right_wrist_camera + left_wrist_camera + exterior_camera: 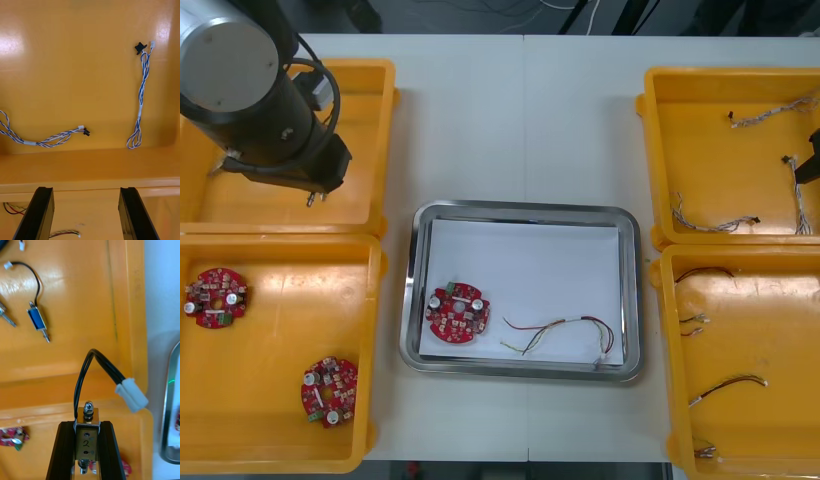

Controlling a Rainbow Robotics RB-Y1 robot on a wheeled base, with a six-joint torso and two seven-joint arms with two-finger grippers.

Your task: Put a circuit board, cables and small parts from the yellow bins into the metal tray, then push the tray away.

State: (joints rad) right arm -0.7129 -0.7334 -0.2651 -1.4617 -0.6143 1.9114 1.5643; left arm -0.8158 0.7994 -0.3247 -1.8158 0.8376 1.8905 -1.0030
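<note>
In the near left bin [280,340] lie two round red circuit boards [215,297], well apart. The near right bin [770,330] holds a few thin cables [728,385]. Between the bins stands the metal tray [632,290], white inside, with one circuit board [458,313] at its near left and a red and yellow cable [565,335] beside it toward the near right.

Farther off, the left gripper [87,423] hangs over the far left bin [365,130], close to its near right corner. Its fingers are clamped on a small metal part [86,444], from which a black cable [84,371] loops up to a white plug [131,393].

The right gripper [85,191] hangs at the near wall of the far right bin [710,150], fingers apart and holding nothing. Two blue and white cables [140,97] lie on that bin's floor beyond the fingers.
</note>
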